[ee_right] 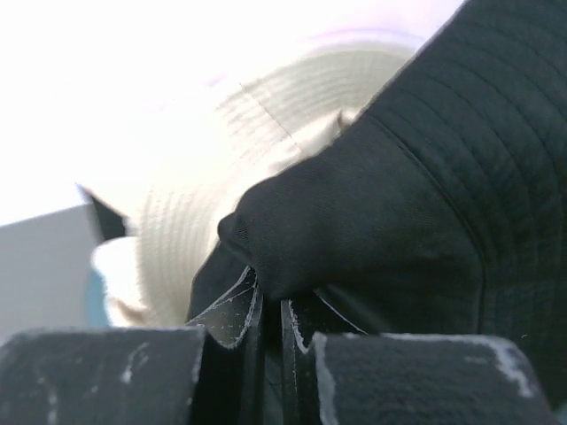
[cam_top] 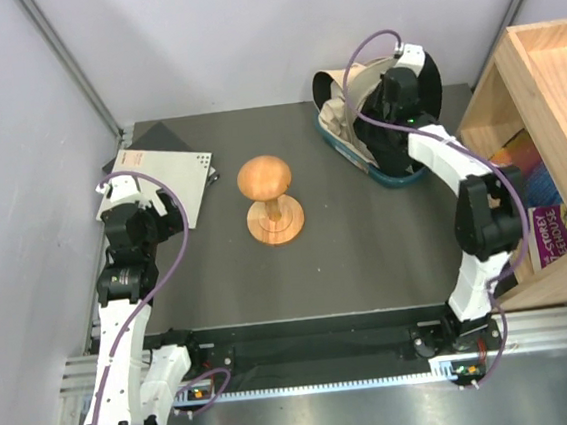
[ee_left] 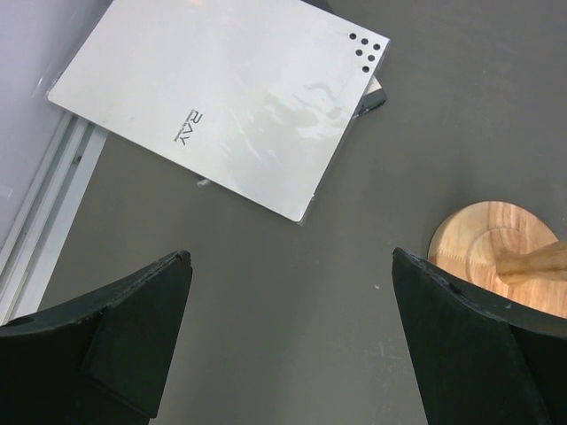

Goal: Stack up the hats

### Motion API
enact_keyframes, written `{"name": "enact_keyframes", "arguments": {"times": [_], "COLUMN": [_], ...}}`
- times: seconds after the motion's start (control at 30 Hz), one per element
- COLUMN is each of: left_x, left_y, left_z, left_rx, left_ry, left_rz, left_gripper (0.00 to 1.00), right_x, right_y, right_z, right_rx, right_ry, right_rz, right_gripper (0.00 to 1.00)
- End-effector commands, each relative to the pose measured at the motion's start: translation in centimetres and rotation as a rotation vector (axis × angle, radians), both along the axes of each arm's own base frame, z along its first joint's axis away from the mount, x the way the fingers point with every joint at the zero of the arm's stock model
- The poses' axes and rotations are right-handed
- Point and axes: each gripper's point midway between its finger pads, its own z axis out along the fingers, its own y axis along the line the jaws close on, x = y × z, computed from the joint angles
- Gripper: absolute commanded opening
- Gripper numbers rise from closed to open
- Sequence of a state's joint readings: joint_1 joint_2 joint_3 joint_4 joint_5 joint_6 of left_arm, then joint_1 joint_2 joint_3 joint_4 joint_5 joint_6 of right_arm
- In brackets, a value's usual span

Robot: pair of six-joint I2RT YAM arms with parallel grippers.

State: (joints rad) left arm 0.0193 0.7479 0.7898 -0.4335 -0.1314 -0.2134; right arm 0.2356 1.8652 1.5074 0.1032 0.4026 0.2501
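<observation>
A black hat (cam_top: 428, 80) and a beige hat (cam_top: 339, 107) stand bunched in a teal tub (cam_top: 392, 174) at the back right. My right gripper (cam_top: 393, 101) reaches into the pile and is shut on the black hat (ee_right: 399, 204); its fingers pinch a fold of black fabric. The beige hat (ee_right: 221, 177) lies behind that fold in the right wrist view. A pink hat is not visible. My left gripper (ee_left: 292, 354) is open and empty above the dark table at the left, beside the wooden stand's base (ee_left: 496, 248).
A mushroom-shaped wooden stand (cam_top: 268, 199) stands mid-table. A white sheet (cam_top: 165, 179) on a dark pad lies at the back left. A wooden shelf unit (cam_top: 543, 147) with books stands along the right edge. Grey walls close the back and left.
</observation>
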Motion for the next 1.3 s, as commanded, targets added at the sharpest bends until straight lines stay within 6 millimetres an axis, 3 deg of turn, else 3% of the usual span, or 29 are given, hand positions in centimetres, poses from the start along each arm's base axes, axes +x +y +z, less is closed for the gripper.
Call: {"name": "enact_keyframes", "arguments": {"times": [0.0,0.03,0.2,0.23,0.3,0.43,0.6,0.67,0.83,1.13,1.27], "left_x": [0.3,0.4,0.6,0.6,0.6,0.5,0.3,0.1,0.0,-0.4,-0.8], "left_y": [0.0,-0.1,-0.8,-0.9,-1.0,-1.2,-1.2,-1.3,-1.1,-0.7,-0.5], "left_z": [0.6,0.6,0.6,0.5,0.6,0.6,0.9,1.0,1.0,1.5,2.0], "left_rx": [0.002,-0.002,-0.021,-0.023,-0.028,-0.031,-0.034,-0.034,-0.029,-0.018,-0.014], "left_ry": [-0.029,-0.027,-0.032,-0.032,-0.033,-0.037,-0.049,-0.055,-0.058,-0.074,-0.102], "left_rz": [-0.01,-0.016,-0.047,-0.051,-0.059,-0.066,-0.066,-0.071,-0.063,-0.043,-0.029], "left_gripper": [0.99,0.99,0.99,0.99,0.99,0.99,0.99,0.99,0.99,0.99,0.99], "right_x": [-4.7,-6.0,-9.6,-10.6,-12.3,-17.8,-23.7,-25.0,-29.7,-35.3,-36.9], "right_y": [0.8,1.2,4.3,5.7,8.3,14.3,19.1,19.8,21.8,26.3,28.3], "right_z": [12.5,13.9,16.4,17.5,17.9,20.8,23.2,22.9,24.7,24.6,24.6], "right_rx": [0.044,0.055,0.092,0.11,0.132,0.222,0.237,0.187,0.182,0.253,0.296], "right_ry": [-0.24,-0.262,-0.252,-0.269,-0.237,-0.261,-0.27,-0.247,-0.283,-0.234,-0.223], "right_rz": [0.105,0.137,0.313,0.392,0.513,0.867,1.092,1.11,1.256,1.542,1.658], "right_gripper": [0.0,0.0,0.0,0.0,0.0,0.0,0.0,0.0,0.0,0.0,0.0]}}
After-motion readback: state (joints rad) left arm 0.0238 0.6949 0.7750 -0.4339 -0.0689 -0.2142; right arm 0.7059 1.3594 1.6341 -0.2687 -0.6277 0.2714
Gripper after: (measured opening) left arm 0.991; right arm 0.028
